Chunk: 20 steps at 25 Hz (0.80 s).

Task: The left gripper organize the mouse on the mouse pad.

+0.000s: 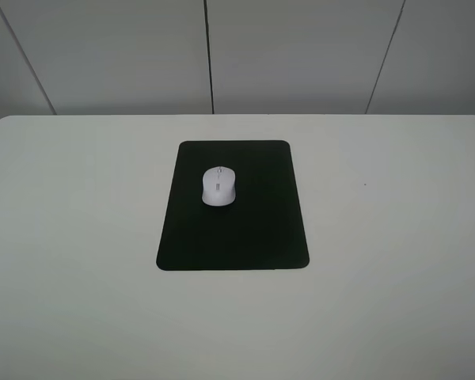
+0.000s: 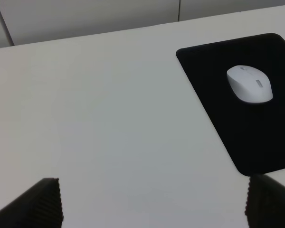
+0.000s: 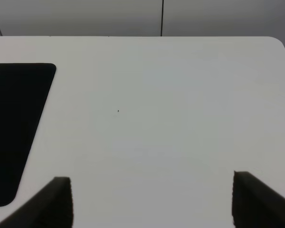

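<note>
A small white mouse (image 1: 218, 187) lies on the black mouse pad (image 1: 233, 237), toward the pad's far half, scroll wheel facing up. The left wrist view shows the same mouse (image 2: 250, 84) on the pad (image 2: 228, 109), well away from my left gripper (image 2: 154, 204), whose two dark fingers stand wide apart with nothing between them. My right gripper (image 3: 152, 202) is open too, over bare table, with one edge of the pad (image 3: 14, 123) off to its side. Neither arm shows in the exterior high view.
The white table (image 1: 396, 237) spreads around the pad on all sides. A grey panelled wall (image 1: 301, 55) runs behind its far edge. A tiny dark speck (image 1: 365, 185) marks the table right of the pad.
</note>
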Motion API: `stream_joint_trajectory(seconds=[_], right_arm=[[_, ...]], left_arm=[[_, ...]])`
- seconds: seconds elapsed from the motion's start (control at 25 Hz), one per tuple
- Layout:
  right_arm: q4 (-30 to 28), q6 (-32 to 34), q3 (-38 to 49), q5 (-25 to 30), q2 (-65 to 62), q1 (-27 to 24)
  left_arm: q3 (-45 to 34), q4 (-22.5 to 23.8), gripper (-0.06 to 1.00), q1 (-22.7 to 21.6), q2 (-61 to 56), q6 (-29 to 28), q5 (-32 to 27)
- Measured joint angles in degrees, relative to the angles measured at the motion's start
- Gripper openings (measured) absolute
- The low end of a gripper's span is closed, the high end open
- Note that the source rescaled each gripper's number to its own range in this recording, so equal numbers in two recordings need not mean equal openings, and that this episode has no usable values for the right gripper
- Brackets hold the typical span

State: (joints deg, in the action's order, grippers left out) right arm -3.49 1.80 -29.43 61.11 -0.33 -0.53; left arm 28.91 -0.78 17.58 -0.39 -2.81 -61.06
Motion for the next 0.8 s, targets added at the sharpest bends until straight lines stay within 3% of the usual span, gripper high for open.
stream_joint_trajectory(seconds=[0.36, 0.8], right_arm=[[-0.1, 0.0, 0.0, 0.0, 0.0, 0.0], [-0.1, 0.0, 0.0, 0.0, 0.0, 0.0]], left_arm=[[0.0, -0.1, 1.00, -1.7, 0.0, 0.0, 0.0], [0.0, -0.1, 1.00, -17.6, 0.0, 0.0, 0.0]])
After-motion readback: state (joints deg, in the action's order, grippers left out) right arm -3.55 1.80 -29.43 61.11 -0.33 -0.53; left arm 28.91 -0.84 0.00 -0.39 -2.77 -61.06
